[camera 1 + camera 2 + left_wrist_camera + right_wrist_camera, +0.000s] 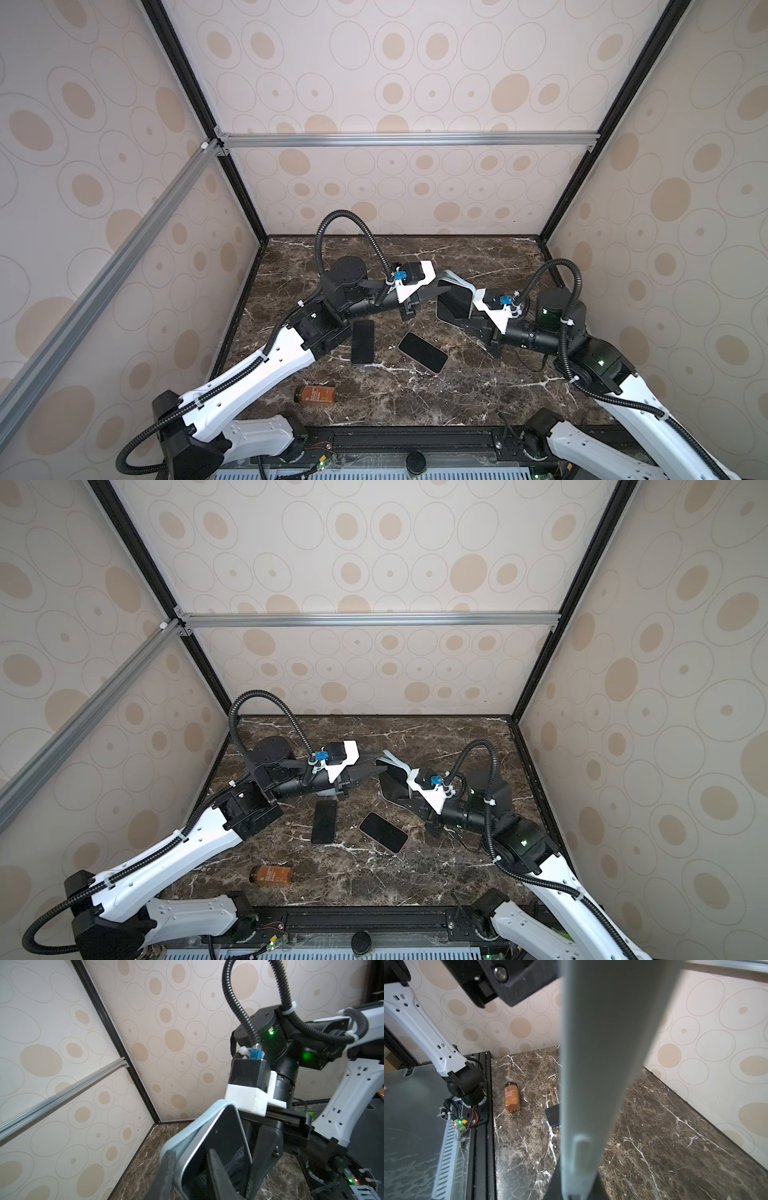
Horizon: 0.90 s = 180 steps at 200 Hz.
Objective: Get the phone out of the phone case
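Mid-frame above the surface (478, 395), the phone (455, 305) sits in its case (459, 279), rim peeled off one corner. Right pincer (467, 322) clamps its lower end; left pincer (441, 289), narrowly parted, straddles the upper edge, not yet gripping. Long axis runs lower right to upper left, screen facing left.

I get two top views from high over the near edge of the table (457, 399), looking down toward the back wall (395, 187) — nearly the same picture, whole scene. The left wrist camera looks across at the right arm (353, 1088), close up. The right wrist camera is closer still — the phone case (602, 1064) fills its middle, and the bottle (512, 1098) beyond also shows in both top views.
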Available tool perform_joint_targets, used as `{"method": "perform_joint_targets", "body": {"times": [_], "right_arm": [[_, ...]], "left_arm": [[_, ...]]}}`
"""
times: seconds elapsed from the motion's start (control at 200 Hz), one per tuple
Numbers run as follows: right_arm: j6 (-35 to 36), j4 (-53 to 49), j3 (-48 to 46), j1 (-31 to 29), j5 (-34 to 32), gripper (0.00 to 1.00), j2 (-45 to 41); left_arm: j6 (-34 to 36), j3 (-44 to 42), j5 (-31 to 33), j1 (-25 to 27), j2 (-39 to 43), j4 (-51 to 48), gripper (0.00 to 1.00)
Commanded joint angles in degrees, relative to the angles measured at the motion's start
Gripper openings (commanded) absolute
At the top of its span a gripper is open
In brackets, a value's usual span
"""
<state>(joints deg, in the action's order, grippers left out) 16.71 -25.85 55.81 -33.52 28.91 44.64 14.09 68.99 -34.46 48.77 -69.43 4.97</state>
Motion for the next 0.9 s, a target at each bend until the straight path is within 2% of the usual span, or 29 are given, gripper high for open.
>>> {"method": "perform_joint_targets", "body": {"times": [0.0, 0.205, 0.37, 0.52, 0.615, 0.78, 0.895], "right_arm": [[11.34, 13.01, 5.79, -2.34, 13.61, 0.0, 0.02], [13.61, 10.8, 8.17, -2.34, 16.02, 0.0, 1.3], [10.73, 14.38, 7.91, -2.27, 15.91, 0.0, 1.09], [5.06, 20.98, 6.67, -2.25, 17.7, 0.0, 0.92], [-0.97, 29.12, 4.71, -2.33, 18.8, 0.0, 1.27], [-13.12, 46.64, 0.98, -2.3, 19.3, 0.0, 3.24], [-14.13, 47.34, 1.71, -2.34, 19.8, 0.0, 4.57]], "left_arm": [[-0.43, -2.73, -13.92, 1.83, -4.86, -14.14, 0.24], [0.19, -0.85, -17.5, 0.34, -5.09, -17.11, 0.24], [-0.93, -1.32, -20.93, -1.06, -4.56, -16.46, 0.25], [-8.44, -5.01, -25.04, -2.88, -1.77, -5.96, 0.25], [-14.53, -7.36, -26.36, -3.0, -0.63, 2.16, 0.27], [-20.8, -10.49, -25.37, -2.98, -0.18, 10.69, 0.27], [-23.7, -12.82, -24.95, -2.98, -0.01, 16.0, 0.26]]}}
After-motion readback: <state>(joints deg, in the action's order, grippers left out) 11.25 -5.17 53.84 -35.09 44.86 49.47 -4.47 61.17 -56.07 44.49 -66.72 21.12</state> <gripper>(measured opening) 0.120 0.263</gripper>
